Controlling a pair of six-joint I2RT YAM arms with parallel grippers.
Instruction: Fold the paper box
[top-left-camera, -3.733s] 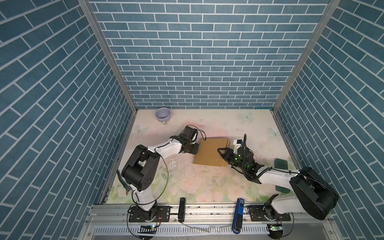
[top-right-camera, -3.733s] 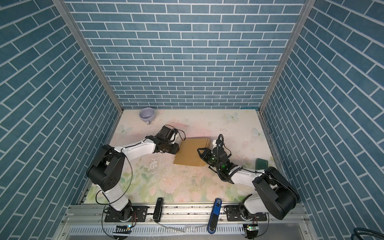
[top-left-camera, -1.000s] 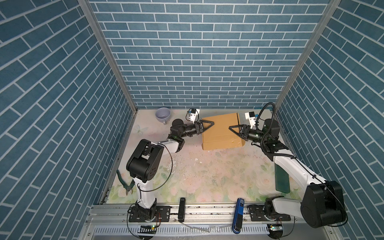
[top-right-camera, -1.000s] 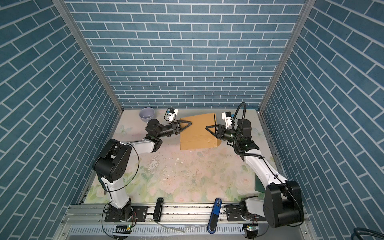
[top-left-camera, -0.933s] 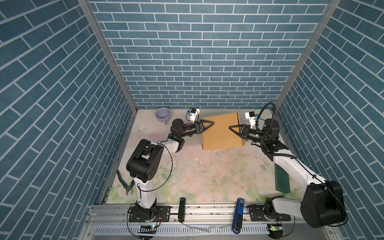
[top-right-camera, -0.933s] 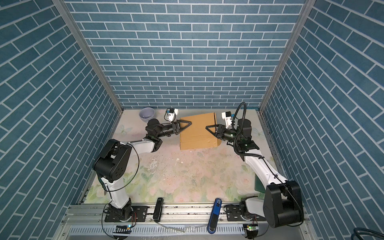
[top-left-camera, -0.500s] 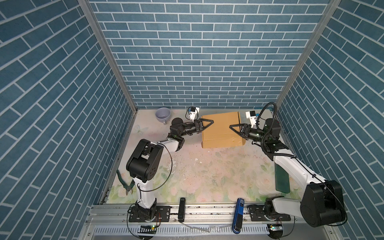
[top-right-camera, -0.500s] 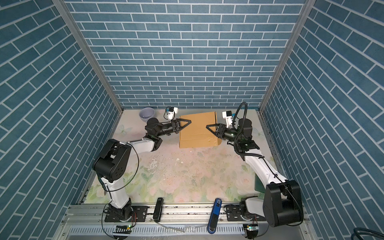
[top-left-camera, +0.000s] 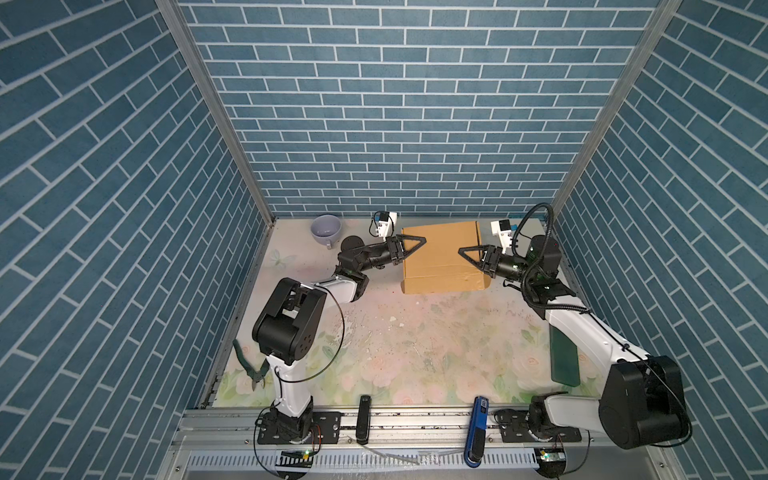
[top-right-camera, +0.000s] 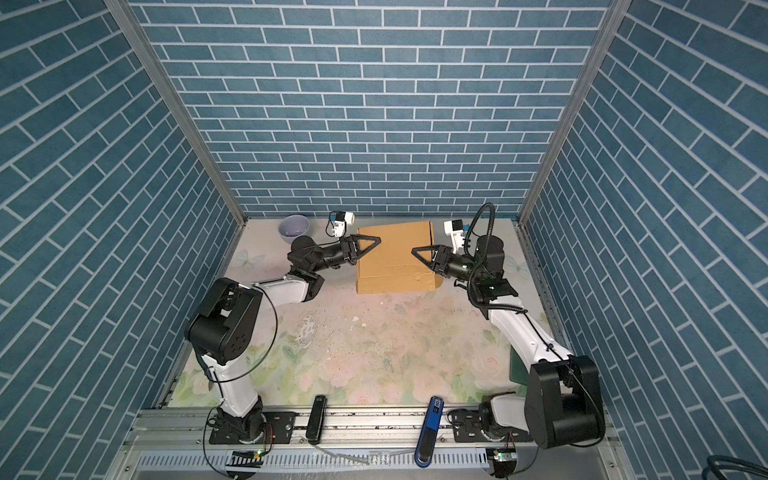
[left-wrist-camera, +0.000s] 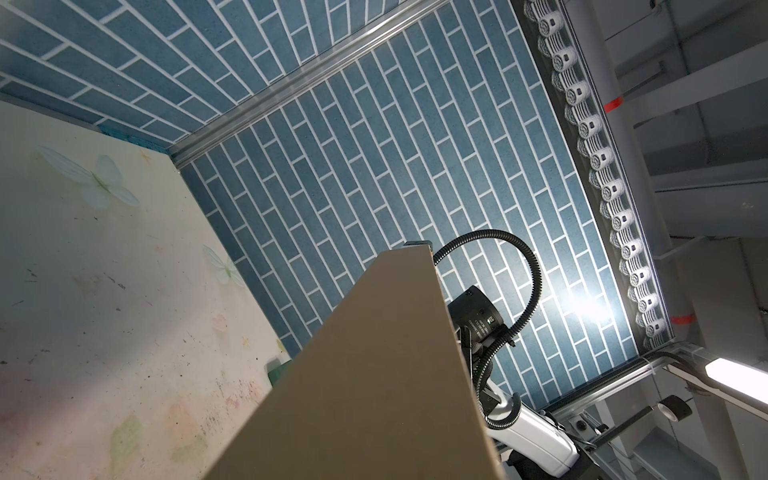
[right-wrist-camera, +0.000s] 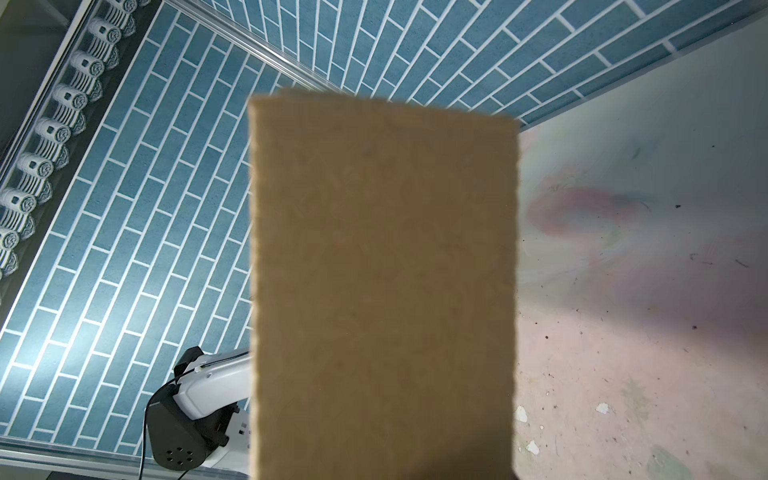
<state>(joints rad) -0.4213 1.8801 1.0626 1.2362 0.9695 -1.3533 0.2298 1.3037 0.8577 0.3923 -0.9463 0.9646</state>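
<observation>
The paper box (top-left-camera: 440, 257) (top-right-camera: 395, 257) is folded into a closed, shallow tan box and is held up high over the table between both arms. My left gripper (top-left-camera: 417, 249) (top-right-camera: 373, 246) is shut on its left edge, with the upper finger lying on the top face and the lower finger hidden beneath. My right gripper (top-left-camera: 467, 259) (top-right-camera: 420, 257) is shut on the box's right edge in the same way. In the left wrist view the box's side (left-wrist-camera: 374, 374) fills the space at the jaws. In the right wrist view the box (right-wrist-camera: 382, 291) does the same, and neither view shows fingers.
A lilac cup (top-left-camera: 326, 230) stands in the back left corner, close behind the left arm. A dark green slab (top-left-camera: 564, 357) lies by the right wall and green pliers (top-left-camera: 249, 368) by the left wall. The back wall is well behind the box.
Since the earliest frames the box has been lifted high over the middle of the table. In the last second the left jaws narrowed onto its left edge; the right grip is unchanged.
</observation>
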